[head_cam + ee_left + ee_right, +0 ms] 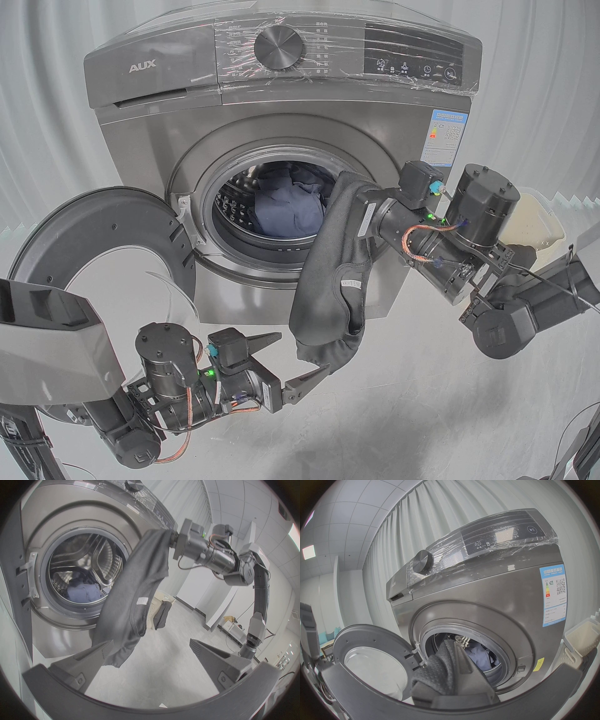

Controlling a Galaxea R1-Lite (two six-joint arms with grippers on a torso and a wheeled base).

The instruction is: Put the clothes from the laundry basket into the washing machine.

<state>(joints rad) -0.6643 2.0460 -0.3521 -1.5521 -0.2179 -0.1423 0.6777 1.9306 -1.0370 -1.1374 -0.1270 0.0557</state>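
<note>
The grey washing machine (pixel 156 131) stands with its round door (pixel 94 237) swung open to the left. Blue clothes (pixel 290 203) lie inside the drum (pixel 103 558). My right gripper (pixel 351 195) is shut on a dark grey garment (pixel 331 275) at the right rim of the drum opening. The garment hangs from there down the machine's front toward the floor. In the right wrist view the grey cloth (pixel 437 670) is bunched between the fingers (pixel 464 667). My left gripper (pixel 301 354) is open, low in front of the machine, beside the garment's lower end (pixel 125 627).
A cream laundry basket (pixel 534 219) stands on the floor right of the machine, behind my right arm; another dark piece (pixel 162 614) hangs over its edge. The pale floor (pixel 400 400) before the machine is bare.
</note>
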